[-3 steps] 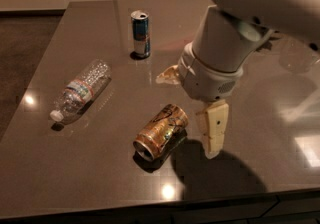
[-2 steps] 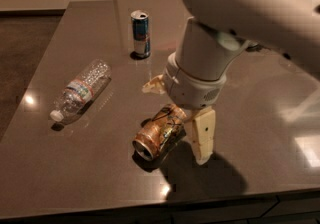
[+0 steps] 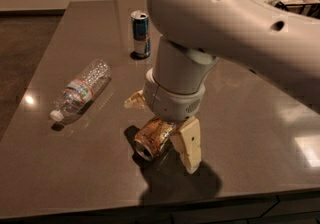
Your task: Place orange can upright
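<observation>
The gripper [image 3: 161, 134] is seen spread wide astride the toppled orange can [image 3: 150, 140] — holding nothing; a centred grasp is advised before tipping.

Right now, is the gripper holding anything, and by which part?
Nothing yet: the gripper, fingers open, straddles the middle of the orange can lying sideways.

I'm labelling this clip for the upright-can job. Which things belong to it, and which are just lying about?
In the job: wide orange-gold metal can, on its side; end effector, straddling that can, open.
Lying about: slim blue and silver can, upright behind; clear plastic bottle, on its side, left in view.
</observation>
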Controlling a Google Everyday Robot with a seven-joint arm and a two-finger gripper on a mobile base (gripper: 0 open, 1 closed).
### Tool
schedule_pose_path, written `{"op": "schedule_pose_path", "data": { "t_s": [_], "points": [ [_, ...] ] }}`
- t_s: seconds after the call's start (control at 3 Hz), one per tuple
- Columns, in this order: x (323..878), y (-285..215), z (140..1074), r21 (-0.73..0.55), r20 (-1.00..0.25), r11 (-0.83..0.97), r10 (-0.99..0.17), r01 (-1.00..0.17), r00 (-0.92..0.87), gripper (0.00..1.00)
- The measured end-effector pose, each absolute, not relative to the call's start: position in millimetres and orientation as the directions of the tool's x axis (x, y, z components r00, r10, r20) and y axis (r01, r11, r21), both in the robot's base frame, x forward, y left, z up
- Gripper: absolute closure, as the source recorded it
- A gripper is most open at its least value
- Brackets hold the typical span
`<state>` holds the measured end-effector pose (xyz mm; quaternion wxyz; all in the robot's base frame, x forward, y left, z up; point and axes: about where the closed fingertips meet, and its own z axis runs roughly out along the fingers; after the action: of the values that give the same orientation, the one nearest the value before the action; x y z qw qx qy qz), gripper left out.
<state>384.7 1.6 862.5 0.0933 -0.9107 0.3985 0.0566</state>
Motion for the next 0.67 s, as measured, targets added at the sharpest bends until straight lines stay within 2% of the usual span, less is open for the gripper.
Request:
{"op": "schedule_pose_path", "data": {
  "t_s": [0.33, 0.67],
  "points": [
    [384.5, 9.1, 854.2, -0.093, -0.184, -0.682, -0.704, -0.726, 0.686, 0.00],
    [387.4, 12.3, 848.3, -0.070, -0.189, -0.668, -0.720, -0.741, 0.667, 0.18]
  ]
}}
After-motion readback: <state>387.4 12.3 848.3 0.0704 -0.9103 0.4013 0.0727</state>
